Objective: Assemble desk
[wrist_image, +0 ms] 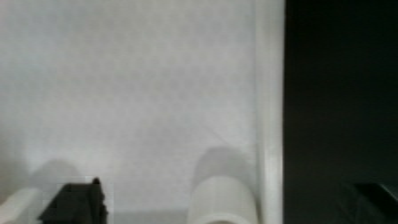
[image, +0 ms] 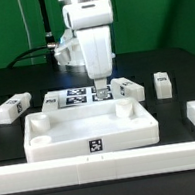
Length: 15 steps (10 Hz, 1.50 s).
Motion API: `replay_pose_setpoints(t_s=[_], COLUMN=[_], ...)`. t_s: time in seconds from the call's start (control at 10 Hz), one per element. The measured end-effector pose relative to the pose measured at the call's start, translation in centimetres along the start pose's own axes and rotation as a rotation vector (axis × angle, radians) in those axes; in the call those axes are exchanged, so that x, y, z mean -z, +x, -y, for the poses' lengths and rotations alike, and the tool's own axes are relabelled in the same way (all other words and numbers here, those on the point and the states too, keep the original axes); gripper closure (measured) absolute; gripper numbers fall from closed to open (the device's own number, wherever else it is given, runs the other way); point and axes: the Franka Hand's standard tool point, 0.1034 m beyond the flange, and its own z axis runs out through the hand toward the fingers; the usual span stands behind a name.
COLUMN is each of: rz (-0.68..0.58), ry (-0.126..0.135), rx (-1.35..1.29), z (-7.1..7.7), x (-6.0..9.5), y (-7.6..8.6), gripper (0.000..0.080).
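At the centre of the table (image: 8, 84) lies the desk slab (image: 67, 142); my gripper (image: 103, 91) hangs spread and empty over its far rim. Grasping the slab seems next: I must descend, straddle the rim, close.

A plain green backdrop (image: 4, 28) fills the rear of the exterior view, unevenly lit – a dark diagonal shadow at the right. Before it stands a matte black table (image: 3, 87), with black cables (image: 36, 52) curving at its far edge. A long low white rail (image: 106, 166) lies along the near side – another stretch shows at the exterior view's right
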Motion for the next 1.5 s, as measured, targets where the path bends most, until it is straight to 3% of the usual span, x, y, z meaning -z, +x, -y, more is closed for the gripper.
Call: replay_pose_setpoints(t_s=[0.4,0.7,0.9,1.0,1.1,1.2,1.3,1.5], rz=[-0.015,-0.016,-0.016,-0.016,-0.016,-0.016,-0.016,-0.016], ry=[0.058,0.065,0.066,0.066,0.066,0.066,0.067,0.067], rx=[-0.017,-0.034,-0.035,-0.035,-0.035,-0.034,-0.039,-0.039], z=[1.7,1.9,2.0,2.0,2.0,2.0,2.0,2.0], x=[-3.0,-3.3,-3.3,-3.3,-3.3,-3.3,-3.3,-3.3], y=[-0.2,-0.1,-0.1,-0.1,-0.1,-0.1,-0.2,-0.2], gripper=[0.0150,0.0150,0.0395,0.0577,0.0577,0.0707,0.0742,0.0742])
